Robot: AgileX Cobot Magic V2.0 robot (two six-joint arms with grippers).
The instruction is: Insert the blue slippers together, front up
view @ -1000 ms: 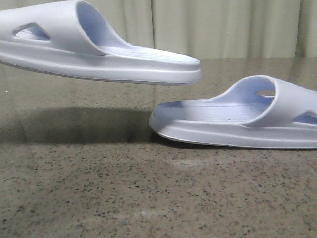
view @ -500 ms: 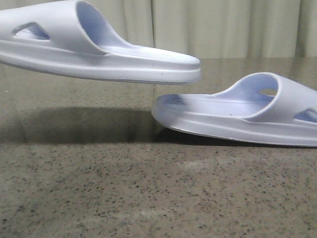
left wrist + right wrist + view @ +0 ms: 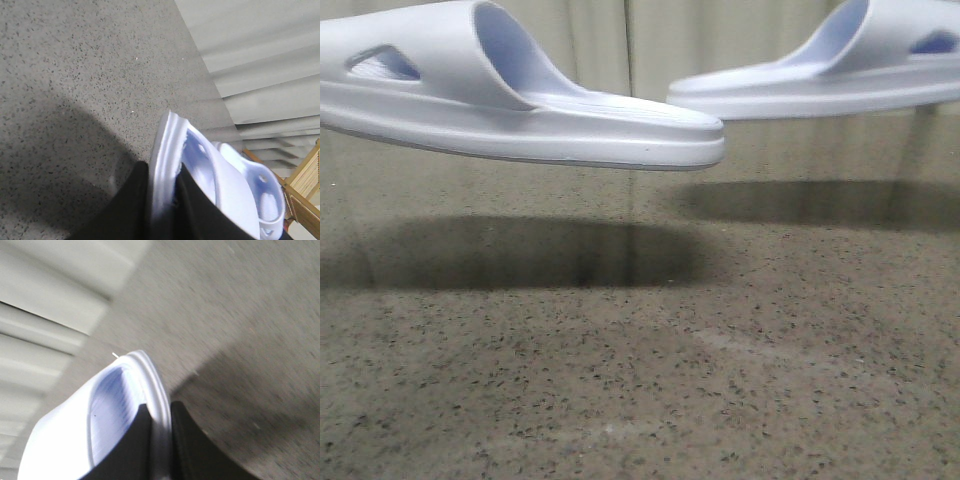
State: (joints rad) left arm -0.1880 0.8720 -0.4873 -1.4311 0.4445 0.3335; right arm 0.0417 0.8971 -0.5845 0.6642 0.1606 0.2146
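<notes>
Left pincer (image 3: pixel 161 212) clamped on slipper (image 3: pixel 210 185) edge, black fingers (image 3: pixel 132 210) either side. Right pincer (image 3: pixel 159 450) likewise clamped on other slipper (image 3: pixel 100 430) rim.

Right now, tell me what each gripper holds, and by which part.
Each holds one blue slipper by its sole edge: left gripper the left slipper, right gripper the right slipper.

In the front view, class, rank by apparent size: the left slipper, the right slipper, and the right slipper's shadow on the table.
1. Left slipper: largest, though nearer the camera.
2. Right slipper, though cut off by the frame
3. Right slipper's shadow.
</notes>
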